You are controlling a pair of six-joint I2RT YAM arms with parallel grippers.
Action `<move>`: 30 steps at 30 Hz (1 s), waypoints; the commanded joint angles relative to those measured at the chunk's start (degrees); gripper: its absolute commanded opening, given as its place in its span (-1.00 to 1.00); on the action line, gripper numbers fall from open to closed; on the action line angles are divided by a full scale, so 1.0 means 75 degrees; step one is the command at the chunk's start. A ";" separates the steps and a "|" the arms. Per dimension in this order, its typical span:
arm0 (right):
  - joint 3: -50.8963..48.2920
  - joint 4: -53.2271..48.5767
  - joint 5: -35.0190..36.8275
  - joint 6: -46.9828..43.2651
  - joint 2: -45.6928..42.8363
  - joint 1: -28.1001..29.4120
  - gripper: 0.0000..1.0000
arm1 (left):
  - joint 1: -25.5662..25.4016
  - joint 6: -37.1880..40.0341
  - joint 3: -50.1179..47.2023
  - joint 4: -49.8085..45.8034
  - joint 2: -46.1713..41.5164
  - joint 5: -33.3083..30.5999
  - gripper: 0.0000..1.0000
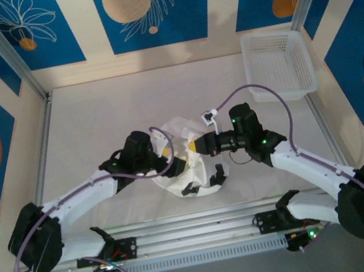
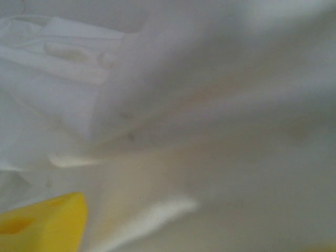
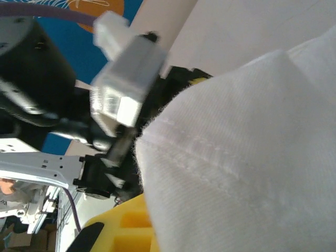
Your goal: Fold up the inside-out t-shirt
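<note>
shirt: inside-out t-shirt (image 1: 190, 176) bunched at table centre, between both grippers | left: left gripper (image 1: 165, 154) at its 9 o'clock side, pressed into cloth, jaws wide open | right: right gripper (image 1: 193, 146) reaching in from 3 o'clock, jaws closed, pinching a hemmed fold | mesh basket (image 1: 270, 33) at 1 o'clock, well apart

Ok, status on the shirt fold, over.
Right claw shut on shirt. Left claw in the cloth, jaws wide open. Shirt bunched, not folded. Basket far right, clear.

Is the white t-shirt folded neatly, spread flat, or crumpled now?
Crumpled: the t-shirt lies in a bunched, uneven heap on the table.
</note>
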 commanded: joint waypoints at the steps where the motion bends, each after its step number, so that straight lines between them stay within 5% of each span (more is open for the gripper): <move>1: 0.0389 -0.0505 0.0069 0.0117 -0.0021 -0.0076 -1.00 | 0.0104 -0.0218 0.0476 0.0601 0.0279 -0.0226 -0.96; 3: 0.0466 -0.1285 0.0727 0.0067 0.0029 -0.0383 -0.94 | 0.0273 -0.0889 0.0472 0.0934 -0.0092 0.0826 -1.00; 6: 0.0653 -0.2945 0.2581 -0.0064 0.0747 -0.1228 -0.83 | 0.0874 -0.3603 0.0553 0.2228 -0.0493 0.3199 -1.00; 8: 0.0872 -0.3359 0.3007 -0.0573 0.1466 -0.1511 -0.83 | 0.1077 -0.4754 0.0922 0.2403 -0.0386 0.4253 -1.00; 11: 0.1128 -0.3118 0.2373 -0.0769 0.1987 -0.1505 -0.63 | 0.1080 -0.4024 0.1504 0.0374 -0.0535 0.4117 -1.00; 15: 0.1076 -0.2826 0.2151 -0.0399 0.1180 -0.1273 -0.27 | 0.1104 -0.3970 0.1440 -0.0173 -0.0470 0.4060 -1.00; 19: 0.0417 -0.2542 0.3652 -0.0260 -0.0665 -0.0696 -0.19 | 0.1105 -0.4243 0.1144 0.0231 -0.0448 0.3976 -1.00; 23: -0.0795 -0.1160 0.5203 -0.1694 -0.2219 0.0935 -0.12 | 0.1104 -0.4129 0.1199 0.0238 -0.0428 0.4093 -1.00; 30: -0.0861 0.0431 0.5506 -0.4048 -0.0710 0.1583 -0.01 | 0.1104 -0.3735 0.1525 -0.0393 -0.0548 0.3973 -1.00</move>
